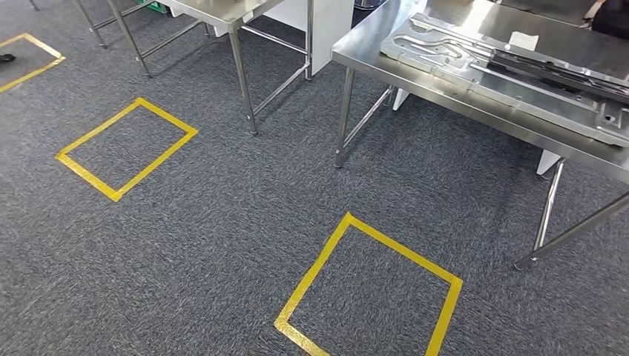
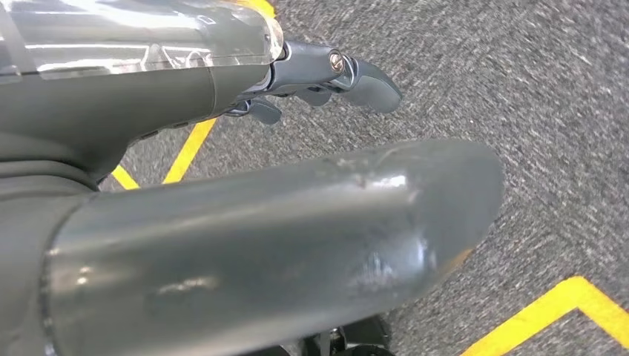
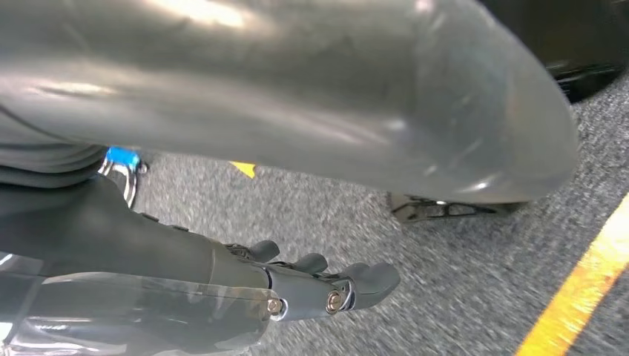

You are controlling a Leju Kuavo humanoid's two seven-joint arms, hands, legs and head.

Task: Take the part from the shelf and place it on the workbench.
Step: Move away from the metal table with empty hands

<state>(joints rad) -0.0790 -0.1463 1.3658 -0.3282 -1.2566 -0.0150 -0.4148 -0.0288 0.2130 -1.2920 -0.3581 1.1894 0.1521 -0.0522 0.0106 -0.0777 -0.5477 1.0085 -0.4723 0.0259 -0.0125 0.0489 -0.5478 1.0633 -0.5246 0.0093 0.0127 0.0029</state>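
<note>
A steel workbench (image 1: 374,52) stands at the right of the head view. On it lies a large grey machined metal plate (image 1: 460,70) with a long black piece (image 1: 552,70) on top. My left hand (image 2: 245,222) hangs above grey carpet in the left wrist view, its thick thumb in front and its fingers (image 2: 356,74) stretched out, with nothing in it. In the right wrist view my right hand (image 3: 282,126) also hangs over the carpet, fingers (image 3: 356,285) extended and holding nothing.
Three yellow tape squares mark the carpet, two (image 1: 126,148) at the left and one (image 1: 371,285) near the front. A second steel table (image 1: 222,11) stands at the back. The workbench's legs (image 1: 343,119) reach the floor. A person's dark sleeve (image 1: 612,15) is at the top right.
</note>
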